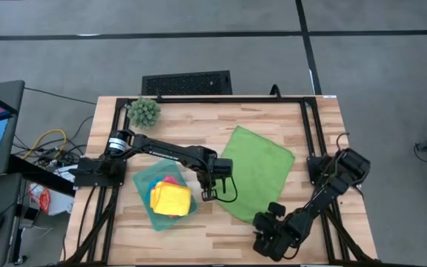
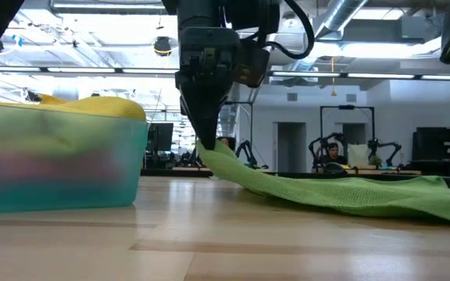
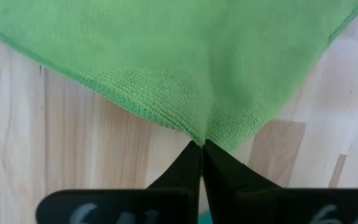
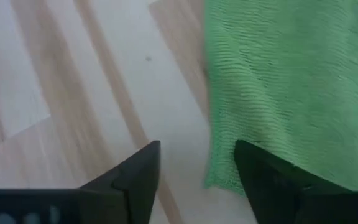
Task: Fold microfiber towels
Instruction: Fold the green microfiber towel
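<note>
High view is showing the right gripper [image 1: 261, 222] sitting nearest, by the front edge of the wooden table [image 1: 288, 111], just at the near corner of the green towel [image 1: 256, 172]. Its fingers [image 4: 135, 177] are standing apart and released, gripping nothing; in the right wrist view the towel's corner is lying on the wood beside one finger, partly between the two.

A little farther in, the green towel is lying spread out flat, turned like a diamond, on the right half of the table. The left gripper [image 1: 207, 194] is pinching its left edge, fingers [image 3: 188, 168] clenched tight on the cloth. In the low view that edge is being lifted slightly off the wood while the rest is resting flat.

Just left of that gripper, the teal tray [image 1: 141, 185] is holding the yellow towel [image 1: 171, 198] on top, with the pink towel [image 1: 170, 180] and the blue towel [image 1: 155, 187] peeking out beneath it.

Farthest back, at the table's rear left corner, the spiky green ball plant [image 1: 144, 112] is sitting well apart from the towels.
</note>
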`<state>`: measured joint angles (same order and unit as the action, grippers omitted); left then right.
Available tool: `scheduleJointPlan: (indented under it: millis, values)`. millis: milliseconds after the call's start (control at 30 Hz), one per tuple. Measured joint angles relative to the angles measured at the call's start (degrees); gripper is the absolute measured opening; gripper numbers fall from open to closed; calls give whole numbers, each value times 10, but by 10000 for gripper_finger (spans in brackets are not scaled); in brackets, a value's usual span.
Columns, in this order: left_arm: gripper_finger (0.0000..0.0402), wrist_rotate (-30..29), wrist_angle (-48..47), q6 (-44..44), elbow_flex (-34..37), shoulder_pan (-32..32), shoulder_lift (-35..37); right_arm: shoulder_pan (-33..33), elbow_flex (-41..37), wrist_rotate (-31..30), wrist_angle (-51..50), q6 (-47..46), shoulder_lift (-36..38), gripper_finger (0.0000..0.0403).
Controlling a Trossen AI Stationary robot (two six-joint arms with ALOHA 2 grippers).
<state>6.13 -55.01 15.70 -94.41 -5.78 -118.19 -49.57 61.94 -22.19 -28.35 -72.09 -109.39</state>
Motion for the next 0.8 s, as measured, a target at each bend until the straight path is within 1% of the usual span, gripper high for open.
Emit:
scheduleJointPlan:
  millis: [67,167,233,300,333,367,467,600,700,800]
  values:
    - [0,0,10,2,0,0,0,5,0,15,-20,-19,1,194]
    - [0,3,18,5,0,0,0,9,0,25,-38,-30,1,127]
    - [0,15,24,7,0,0,0,11,0,30,-43,-30,2,81]
    - [0,28,23,17,0,0,0,18,0,52,-42,-31,6,36]
    - [0,36,21,23,0,1,0,20,2,59,-43,-31,10,20]
    - [0,46,17,31,0,3,0,21,6,62,-46,-28,13,13]
    - [0,87,-2,58,0,11,0,20,15,74,-52,-16,33,13]
    - [0,116,-27,74,0,20,0,16,21,64,-55,-29,93,6]
    - [0,127,-29,76,0,26,0,16,21,46,-121,-84,135,7]
    - [0,147,-22,89,0,37,0,16,21,38,-220,-146,173,3]
